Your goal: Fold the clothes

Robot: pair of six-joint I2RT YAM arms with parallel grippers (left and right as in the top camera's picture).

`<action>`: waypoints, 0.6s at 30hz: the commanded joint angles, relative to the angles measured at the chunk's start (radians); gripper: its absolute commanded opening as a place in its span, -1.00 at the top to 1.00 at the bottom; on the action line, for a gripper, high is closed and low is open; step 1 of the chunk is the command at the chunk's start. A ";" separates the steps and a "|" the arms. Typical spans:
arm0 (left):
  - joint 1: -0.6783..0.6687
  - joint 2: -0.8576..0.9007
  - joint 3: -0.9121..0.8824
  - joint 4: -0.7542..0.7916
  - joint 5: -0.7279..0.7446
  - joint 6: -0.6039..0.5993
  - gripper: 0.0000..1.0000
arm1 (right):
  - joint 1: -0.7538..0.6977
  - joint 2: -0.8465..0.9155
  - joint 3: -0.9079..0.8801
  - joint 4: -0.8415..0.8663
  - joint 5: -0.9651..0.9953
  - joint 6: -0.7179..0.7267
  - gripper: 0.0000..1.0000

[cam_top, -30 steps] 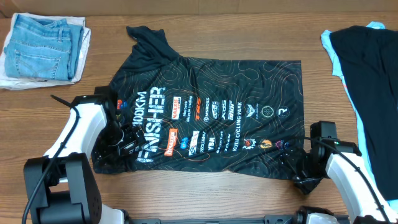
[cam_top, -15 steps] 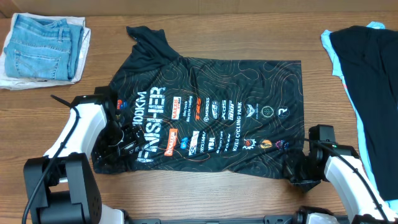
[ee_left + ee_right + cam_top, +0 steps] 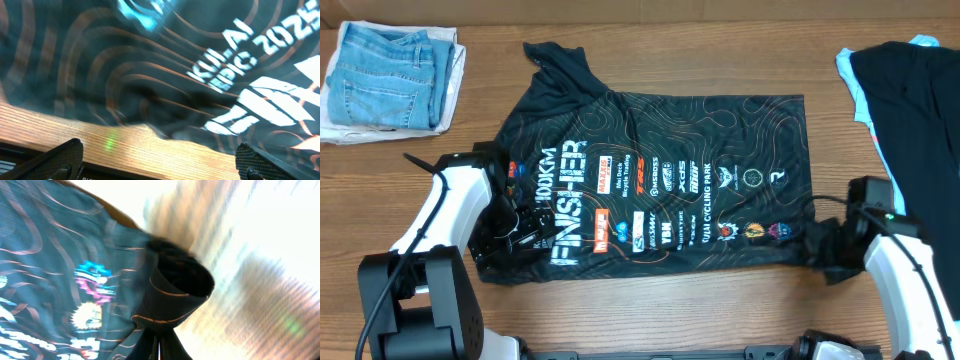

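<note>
Outward and a little up the table [image 3: 720,60] is where the right hand [image 3: 832,250] has gone in the last second. It has dragged a hem corner of the black shirt [image 3: 660,150] along, so the lower edge that sagged in wrinkles now runs straighter. Its fingers are pressed together on a bunched roll of the black fabric, which the wrist view shows sitting just above the fingertips.

From that hand the shirt stretches away flat across the table, printed side up, with the white lettering and logo rows in plain sight and the collar end farthest off. At that far end the left hand [image 3: 515,225] has not budged. It hangs over the sleeve corner with its fingers wide apart, gripping nothing, and the cloth edge and bare wood lie below it.

Well beyond the left hand, folded jeans [image 3: 390,70] sit in the table's corner. Just outside the right hand lies another dark garment [image 3: 920,150].

To my eye the folding proper has not begun. The shirt is only being pulled smooth, no part of it is doubled over, and every fold is still to come.
</note>
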 commanded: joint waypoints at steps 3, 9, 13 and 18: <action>0.005 -0.004 0.017 -0.003 0.011 0.019 -1.00 | -0.064 -0.006 0.083 -0.008 0.053 -0.035 0.92; 0.004 -0.032 0.034 -0.038 0.011 0.019 -1.00 | -0.066 -0.006 0.082 -0.069 0.050 -0.058 0.92; 0.004 -0.074 0.042 -0.074 0.004 0.018 -1.00 | -0.066 -0.006 0.082 -0.108 0.045 -0.105 0.92; 0.006 -0.087 0.042 -0.117 -0.108 -0.085 -1.00 | -0.066 -0.006 0.082 -0.101 0.045 -0.111 0.92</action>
